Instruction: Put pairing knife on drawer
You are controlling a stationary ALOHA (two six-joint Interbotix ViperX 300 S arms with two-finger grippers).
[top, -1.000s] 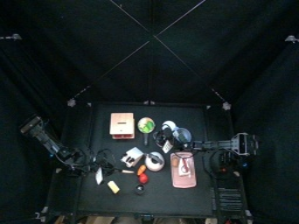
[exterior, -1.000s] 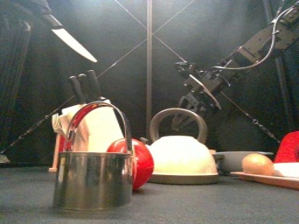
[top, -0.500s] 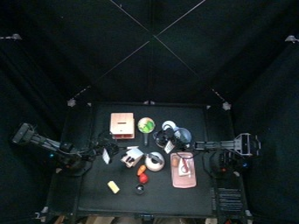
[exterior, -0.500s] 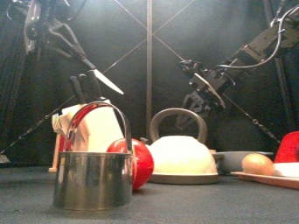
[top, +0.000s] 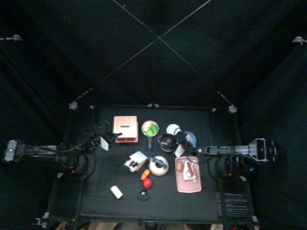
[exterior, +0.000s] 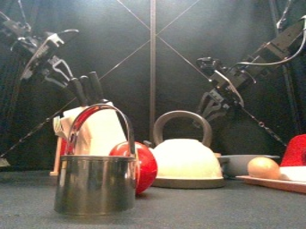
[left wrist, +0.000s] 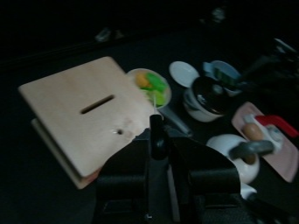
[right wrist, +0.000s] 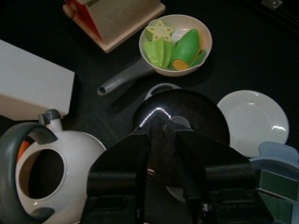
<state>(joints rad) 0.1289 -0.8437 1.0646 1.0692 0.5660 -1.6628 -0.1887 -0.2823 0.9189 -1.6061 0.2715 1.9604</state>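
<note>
The salmon-pink drawer (top: 125, 128) stands at the table's back left, a boxy unit with a slot in its top (left wrist: 84, 112). My left gripper (left wrist: 156, 147) holds the paring knife (left wrist: 155, 131), whose thin blade points at the drawer's near edge. In the top view the left gripper (top: 102, 144) hovers just left of and in front of the drawer. In the front view it hangs high at the left (exterior: 50, 55). My right gripper (right wrist: 163, 136) is half open and empty above a dark round pan (right wrist: 176, 109), right of the table's middle (top: 198, 151).
A pale bowl of vegetables (top: 150, 129) sits right of the drawer. Further forward are a white kettle (exterior: 185, 159), a steel cup (exterior: 93, 183), a red apple (exterior: 143, 166), a knife block (exterior: 86, 125) and a pale pink tray (top: 188, 175). A white plate (right wrist: 251, 114) lies by the pan.
The left arm has stretched out level and carried the knife back, from near the table's front left toward the drawer. The right arm has barely shifted.
</note>
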